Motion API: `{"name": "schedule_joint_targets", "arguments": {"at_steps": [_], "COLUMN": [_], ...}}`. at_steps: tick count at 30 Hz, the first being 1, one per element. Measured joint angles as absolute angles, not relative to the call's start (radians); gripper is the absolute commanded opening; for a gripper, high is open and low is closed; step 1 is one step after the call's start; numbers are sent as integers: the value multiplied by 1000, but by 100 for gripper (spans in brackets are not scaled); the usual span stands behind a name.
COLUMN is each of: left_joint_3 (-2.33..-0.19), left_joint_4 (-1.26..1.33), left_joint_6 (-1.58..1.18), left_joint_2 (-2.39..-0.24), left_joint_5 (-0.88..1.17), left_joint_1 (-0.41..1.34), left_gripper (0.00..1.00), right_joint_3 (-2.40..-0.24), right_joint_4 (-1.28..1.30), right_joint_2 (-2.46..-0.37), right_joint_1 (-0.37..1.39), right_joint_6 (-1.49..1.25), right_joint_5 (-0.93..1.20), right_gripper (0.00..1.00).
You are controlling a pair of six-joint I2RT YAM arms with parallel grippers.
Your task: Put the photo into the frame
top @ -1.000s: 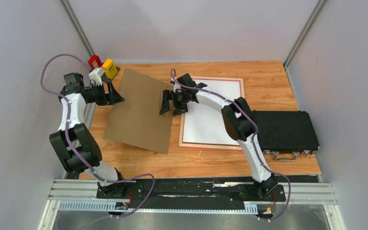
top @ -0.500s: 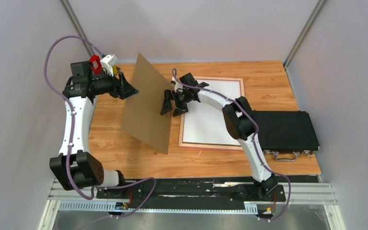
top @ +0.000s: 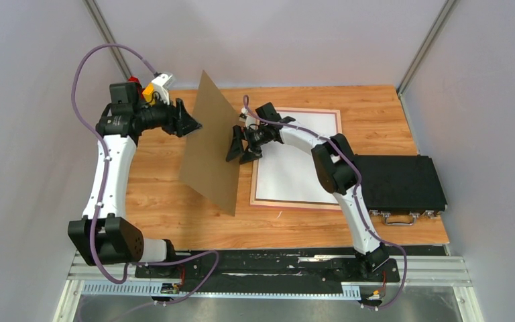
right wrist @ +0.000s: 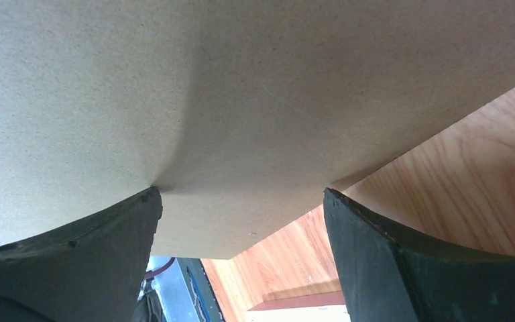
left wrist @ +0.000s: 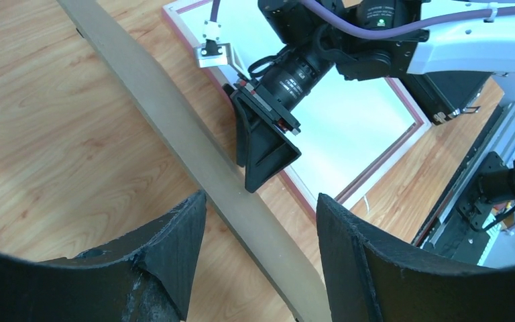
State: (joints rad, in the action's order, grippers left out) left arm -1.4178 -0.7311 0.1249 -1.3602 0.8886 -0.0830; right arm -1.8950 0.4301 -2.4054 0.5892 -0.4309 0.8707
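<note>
Two hands: the left hand (left wrist: 260, 201) and the right hand (right wrist: 240, 194) are both spread; neither pinches anything.
Left hand: its fingers straddle the upper edge of the backing board (top: 211, 151), and a gap shows beside one finger.
Right hand: one fingertip (right wrist: 149, 194) presses the board's face on the frame side, propping it.
Backing board: steeply tilted, almost on edge, just left of the frame (top: 288, 205).
Step in hand: judged to be steering the board on edge so it can be laid over the frame.
Method: use the board's lower edge as the pivot. The propping hand should give way slowly while the straddling hand guides the top edge. Line up the board's corners with the frame opening before lowering it. With no pinch on the board, a quick move could let it slide or fall.
Frame: flat on the bench (top: 174, 215); a white sheet (top: 285, 174) fills its opening.
Photo: no printed face shows in any view. Whether the white sheet is its reverse cannot be told.
Black case (top: 395, 182): closed, beside the frame's right side, contents hidden.
</note>
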Motion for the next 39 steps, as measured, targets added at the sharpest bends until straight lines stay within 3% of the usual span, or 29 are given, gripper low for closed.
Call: {"name": "schedule_joint_targets", "arguments": {"at_steps": [10, 19, 35, 39], "left_joint_3": [-1383, -1402, -1530, -1565], "left_joint_4": [-800, -829, -968, -1015], "left_joint_6": [67, -1, -32, -50], "left_joint_2": [-1419, -1419, -1459, -1462], "left_joint_5": [874, 736, 465, 418], "left_joint_1": [40, 78, 91, 92], "left_gripper": [68, 56, 2, 0], "right_joint_3": [-1880, -1863, -1826, -1813], "right_joint_4": [399, 380, 392, 393], "right_joint_2": [-2416, -2412, -2377, -2362], "right_joint_1": [561, 549, 543, 540], "right_joint_6": [-383, -353, -330, -327], "right_joint_5": [992, 1022, 991, 976], "right_gripper": [94, 94, 97, 97]}}
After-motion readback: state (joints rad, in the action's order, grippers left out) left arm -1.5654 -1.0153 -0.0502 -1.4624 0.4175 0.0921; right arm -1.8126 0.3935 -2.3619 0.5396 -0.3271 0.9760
